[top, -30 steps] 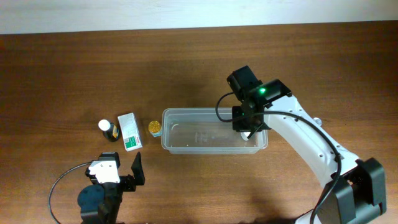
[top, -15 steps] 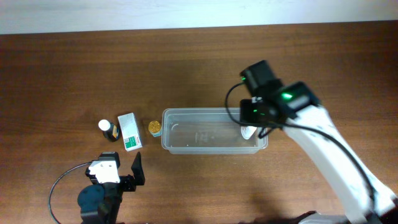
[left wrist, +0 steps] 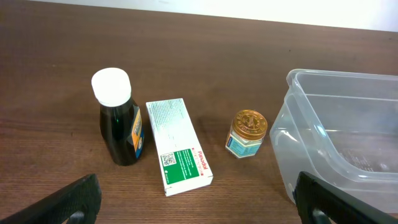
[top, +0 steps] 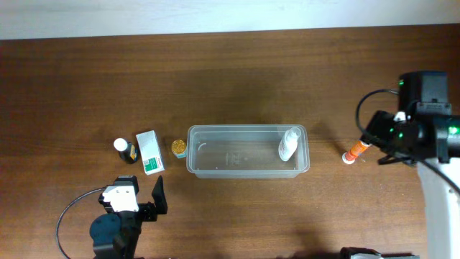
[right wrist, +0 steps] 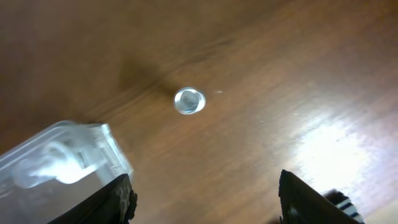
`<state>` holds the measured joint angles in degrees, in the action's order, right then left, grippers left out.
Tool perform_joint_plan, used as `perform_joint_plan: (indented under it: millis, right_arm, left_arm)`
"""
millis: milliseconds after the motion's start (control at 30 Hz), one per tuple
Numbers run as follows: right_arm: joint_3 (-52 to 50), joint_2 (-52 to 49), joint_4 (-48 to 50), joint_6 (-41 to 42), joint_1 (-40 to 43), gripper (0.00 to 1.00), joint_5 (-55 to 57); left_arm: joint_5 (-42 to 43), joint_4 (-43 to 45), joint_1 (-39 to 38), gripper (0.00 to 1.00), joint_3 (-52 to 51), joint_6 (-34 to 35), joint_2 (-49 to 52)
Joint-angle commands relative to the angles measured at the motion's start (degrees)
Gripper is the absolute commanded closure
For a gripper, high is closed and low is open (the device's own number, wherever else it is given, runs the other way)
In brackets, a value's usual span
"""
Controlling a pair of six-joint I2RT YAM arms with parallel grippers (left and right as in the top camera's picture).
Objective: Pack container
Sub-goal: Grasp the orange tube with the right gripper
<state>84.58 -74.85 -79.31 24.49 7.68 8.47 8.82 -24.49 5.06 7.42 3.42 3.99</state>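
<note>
The container (top: pixel 248 170), a long clear bin, lies mid-table. A small white bottle (top: pixel 289 144) stands inside at its right end. In the right wrist view, its corner (right wrist: pixel 62 155) shows at the left. My right gripper (top: pixel 375 138) hovers to the right of the bin, open and empty, its fingers (right wrist: pixel 118 199) wide apart over bare wood. An orange-and-white tube (top: pixel 354 152) stands just beside it; its round top (right wrist: pixel 189 101) shows ahead of the fingers. My left gripper (top: pixel 140 193) rests open at the front left, below the box, with nothing between its fingertips (left wrist: pixel 199 211).
Left of the bin stand a dark bottle with a white cap (left wrist: pixel 118 124), a white-and-green box (left wrist: pixel 179 146) lying flat, and a small gold-lidded jar (left wrist: pixel 247 134). The bin's near wall (left wrist: pixel 336 143) fills the right of the left wrist view.
My right gripper opened and left the white bottle standing in the bin, then swung out to the right, beyond the bin, beside the orange tube. The left arm has not moved.
</note>
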Motion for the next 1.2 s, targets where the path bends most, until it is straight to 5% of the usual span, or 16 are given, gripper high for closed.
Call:
perform_joint_plan:
  millis: [0,267,1167]
  right_arm:
    - [-1.97,-4.17,1.14,-4.83,2.27,0.32,-1.75]
    - [-2.29,-14.71,3.39,-7.15,5.62,0.45,-6.82]
    - [-5.4,-19.74,8.37,-7.56,5.51,0.53,-8.74]
  left_arm:
    - [0.42,0.07,0.31,0.01,-0.22,-0.92,-0.46]
    - [0.42,0.07,0.31,0.01,-0.22,-0.92,-0.46]
    - [0.42,0.07,0.31,0.01,-0.22,-0.92,-0.46]
